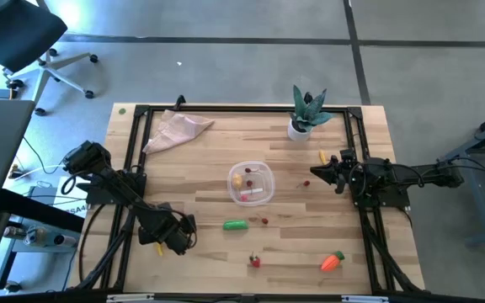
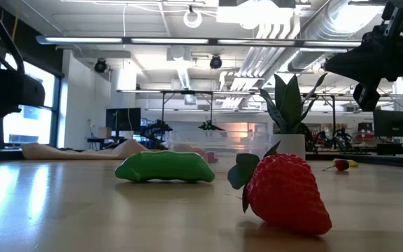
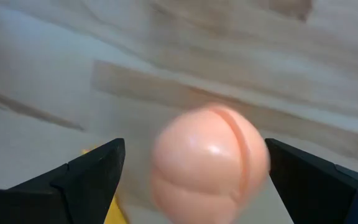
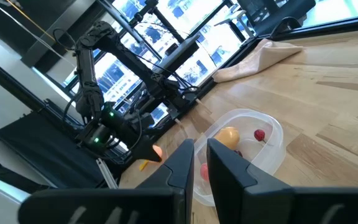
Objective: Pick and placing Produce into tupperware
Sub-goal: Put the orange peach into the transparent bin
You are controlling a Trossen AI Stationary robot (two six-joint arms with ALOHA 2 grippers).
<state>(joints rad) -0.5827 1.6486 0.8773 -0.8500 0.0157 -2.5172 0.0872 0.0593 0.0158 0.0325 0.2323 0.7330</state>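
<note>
Table point(image 1: 226, 160): pale wood planks, smooth, satin sheen w/ reflections in the low view. Tupperware point(image 1: 252, 183): clear thin plastic, glossy. Peach-coloured piece point(image 3: 211, 163) btwn the left gripper's fingers point(image 3: 86, 180): smooth, glossy plastic w/ a moulded seam. Fingers: matt black. Strawberry point(image 2: 285, 193): red plastic, dimpled skin, slight shine. Green pepper point(image 2: 165, 168): smooth, semi-gloss. Cloth point(image 1: 175, 130), far left: beige fabric, matt, crumpled. Frame rails point(image 1: 242, 108): matt black metal.
</note>
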